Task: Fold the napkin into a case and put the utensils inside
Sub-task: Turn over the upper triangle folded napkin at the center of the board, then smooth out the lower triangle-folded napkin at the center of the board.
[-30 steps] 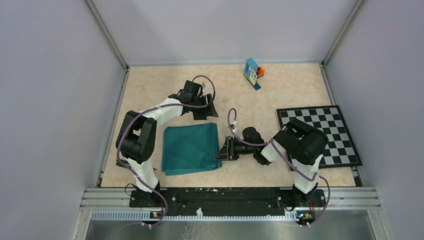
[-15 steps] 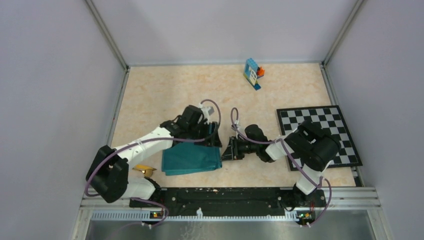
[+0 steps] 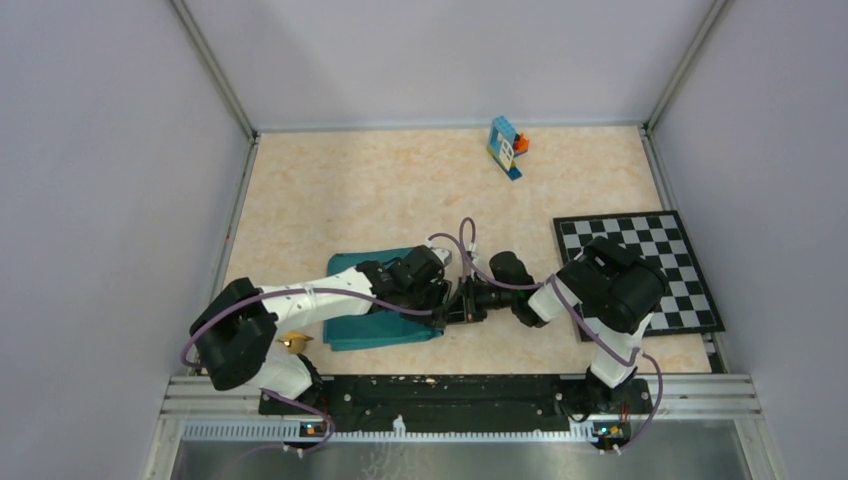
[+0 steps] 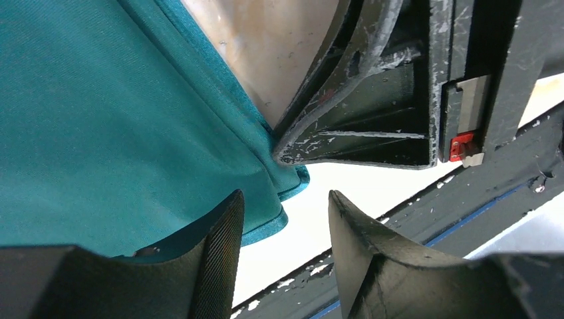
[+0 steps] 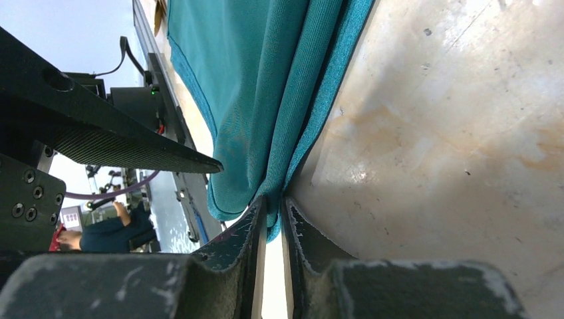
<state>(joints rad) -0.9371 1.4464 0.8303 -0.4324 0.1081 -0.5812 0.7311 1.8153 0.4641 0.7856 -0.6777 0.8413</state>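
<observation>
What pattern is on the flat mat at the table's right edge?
The flat square mat is a black-and-white checkerboard, clearest in the top external view.

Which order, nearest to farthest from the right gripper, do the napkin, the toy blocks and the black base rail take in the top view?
1. napkin: its right edge is pinched in the right gripper.
2. black base rail: along the near edge, just below the gripper in this view.
3. toy blocks: at the far edge, right of centre.
</observation>
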